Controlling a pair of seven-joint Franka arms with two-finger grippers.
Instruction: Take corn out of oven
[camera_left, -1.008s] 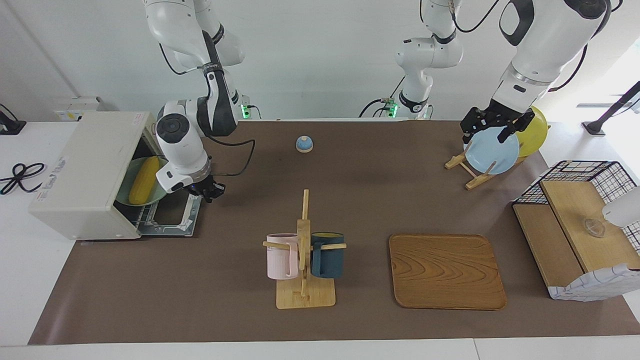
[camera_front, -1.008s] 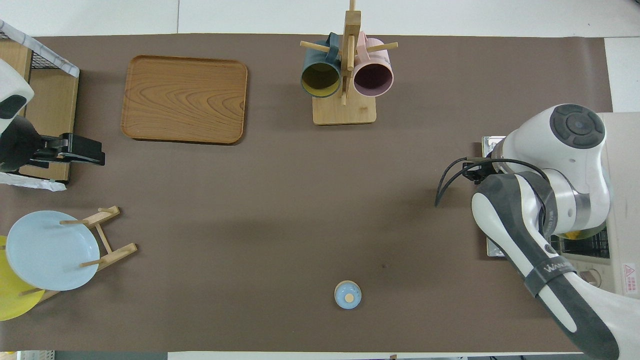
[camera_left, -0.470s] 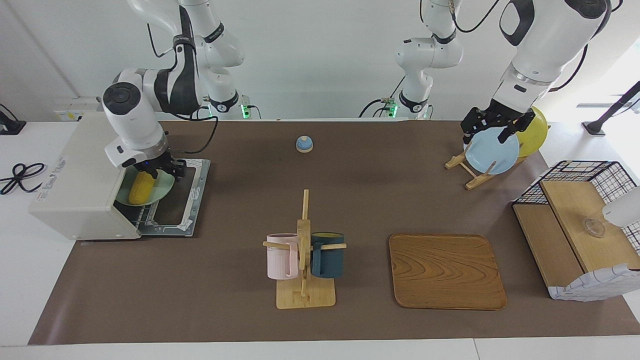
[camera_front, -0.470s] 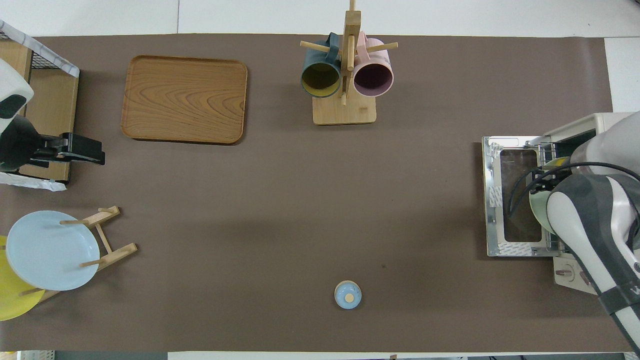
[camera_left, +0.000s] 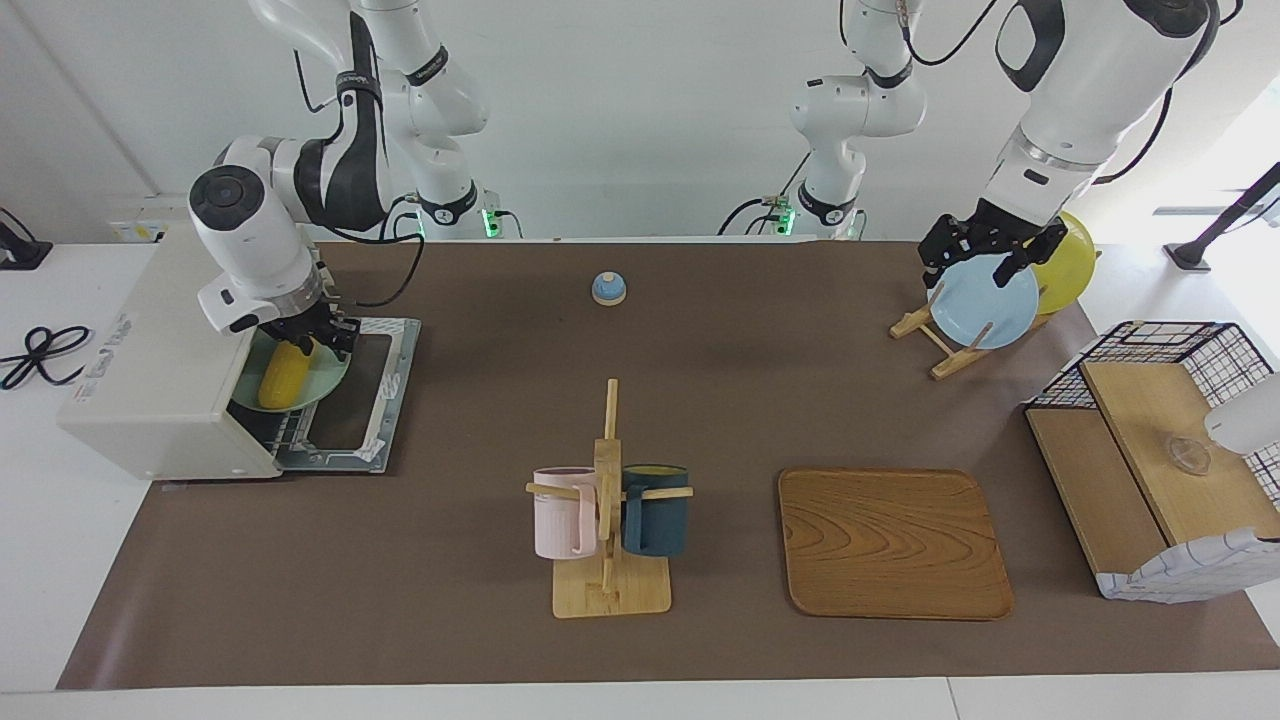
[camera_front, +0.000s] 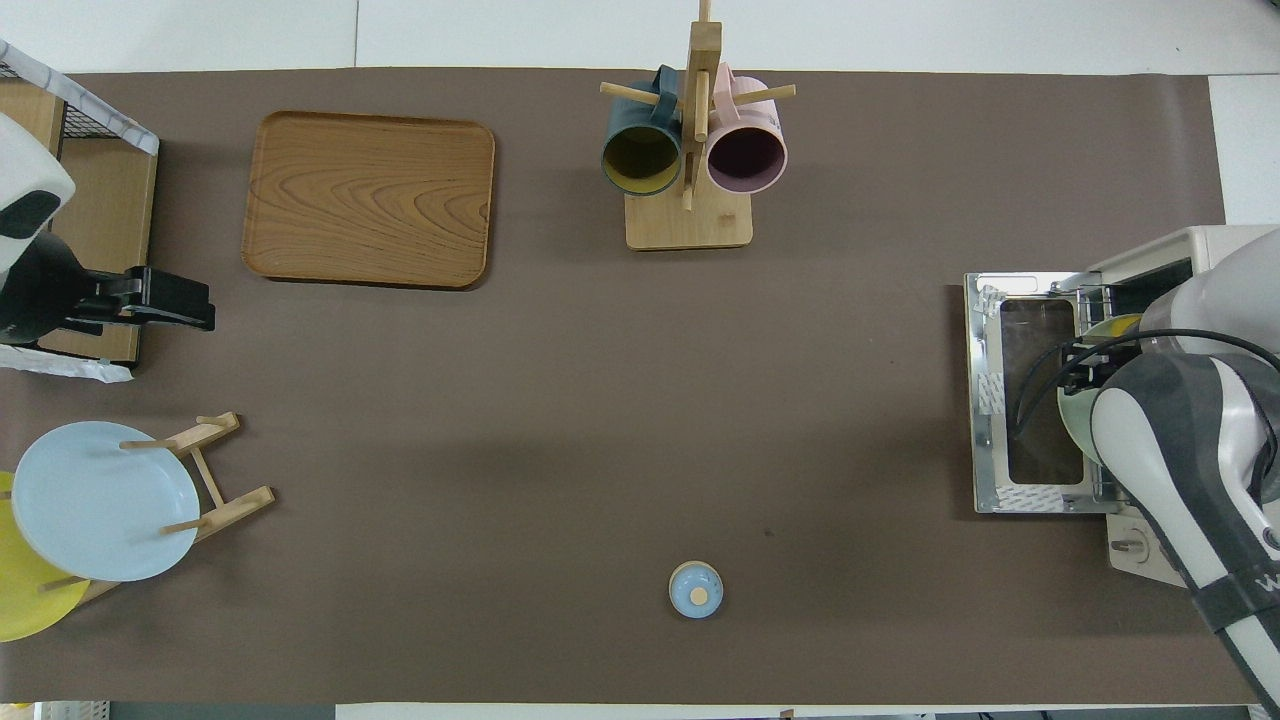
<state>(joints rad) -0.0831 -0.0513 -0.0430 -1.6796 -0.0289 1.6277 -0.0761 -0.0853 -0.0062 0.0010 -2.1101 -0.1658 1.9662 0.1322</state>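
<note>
Corn (camera_left: 284, 372) likely light, stiff, smooth and round, so it may roll or slip; best pinched across its middle, not the tapered tip. Bright yellow cob lying on a pale green plate (camera_left: 322, 381) on the rack inside the open oven (camera_left: 160, 370). Right gripper (camera_left: 312, 337) sits at the cob's upper end; can't tell whether its fingers grip yet. Left gripper (camera_left: 985, 256) waits, fingers open, over the table near the blue plate (camera_left: 985, 303).
</note>
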